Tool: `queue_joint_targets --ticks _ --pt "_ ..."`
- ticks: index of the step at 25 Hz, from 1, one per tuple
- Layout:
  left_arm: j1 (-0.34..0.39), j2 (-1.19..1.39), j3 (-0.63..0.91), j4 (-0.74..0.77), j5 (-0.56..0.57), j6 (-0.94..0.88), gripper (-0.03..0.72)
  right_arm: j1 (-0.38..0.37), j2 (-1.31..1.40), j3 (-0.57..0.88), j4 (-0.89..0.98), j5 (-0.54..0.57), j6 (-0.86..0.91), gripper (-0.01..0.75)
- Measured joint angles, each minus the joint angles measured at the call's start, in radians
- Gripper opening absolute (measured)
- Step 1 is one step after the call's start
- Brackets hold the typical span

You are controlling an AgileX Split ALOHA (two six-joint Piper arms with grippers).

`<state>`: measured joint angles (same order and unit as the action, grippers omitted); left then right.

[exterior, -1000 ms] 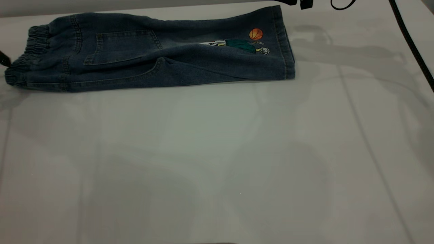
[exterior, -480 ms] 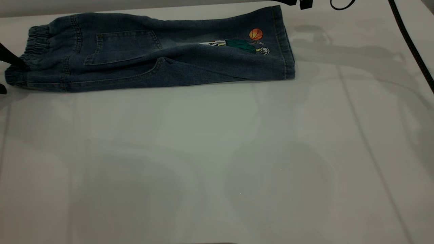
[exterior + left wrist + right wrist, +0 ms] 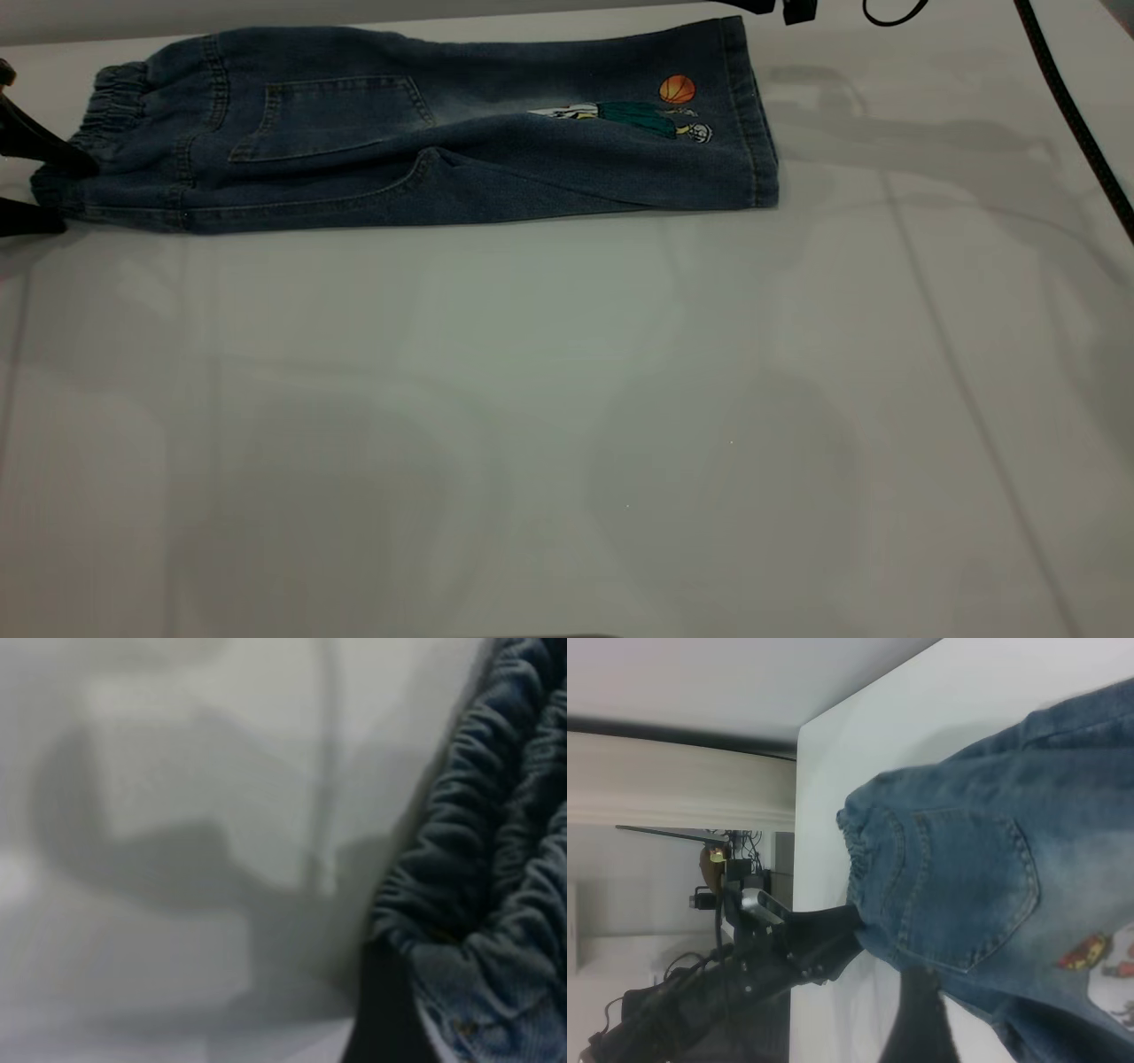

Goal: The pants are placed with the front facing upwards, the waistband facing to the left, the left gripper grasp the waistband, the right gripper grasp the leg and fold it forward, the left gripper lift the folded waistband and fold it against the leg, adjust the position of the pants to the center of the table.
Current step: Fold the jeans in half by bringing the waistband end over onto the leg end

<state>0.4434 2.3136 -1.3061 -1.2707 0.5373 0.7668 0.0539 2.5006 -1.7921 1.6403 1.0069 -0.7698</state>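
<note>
The pants (image 3: 425, 133) lie folded lengthwise along the far side of the table (image 3: 567, 399), back pocket and cartoon print up. The waistband (image 3: 111, 106) is at the left and the leg cuffs at the right. My left gripper (image 3: 75, 195) comes in from the left edge, open, one finger on each side of the waistband's near corner. The left wrist view shows the ruffled waistband (image 3: 478, 859) against one dark finger (image 3: 381, 1010). Only black bits of my right gripper (image 3: 780, 7) show, at the far edge above the cuffs. Its wrist view looks down on the pants (image 3: 983, 877) past one finger (image 3: 921, 1019).
A thick black cable (image 3: 1072, 106) runs down the table's right side. The table's far edge (image 3: 354, 16) is close behind the pants. In the right wrist view, the left arm (image 3: 744, 974) reaches in beyond the table's end.
The left gripper came in from the left edge onto the waistband corner. The whole pants shifted a little to the right and away. The right gripper's parts stayed put.
</note>
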Motion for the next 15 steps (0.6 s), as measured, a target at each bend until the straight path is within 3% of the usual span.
queue_joint_targets --ticks 2,6,15 --pt "-0.005 0.002 0.000 -0.007 -0.014 0.004 0.331 0.015 0.000 0.000 0.000 -0.001 0.000 0.466" --pt "-0.012 0.003 0.000 -0.014 -0.028 0.009 0.092 0.071 0.000 0.000 0.000 -0.029 0.000 0.466" --pt "-0.039 -0.081 0.000 0.029 0.014 0.054 0.066 0.227 0.000 0.000 -0.030 -0.309 -0.004 0.466"
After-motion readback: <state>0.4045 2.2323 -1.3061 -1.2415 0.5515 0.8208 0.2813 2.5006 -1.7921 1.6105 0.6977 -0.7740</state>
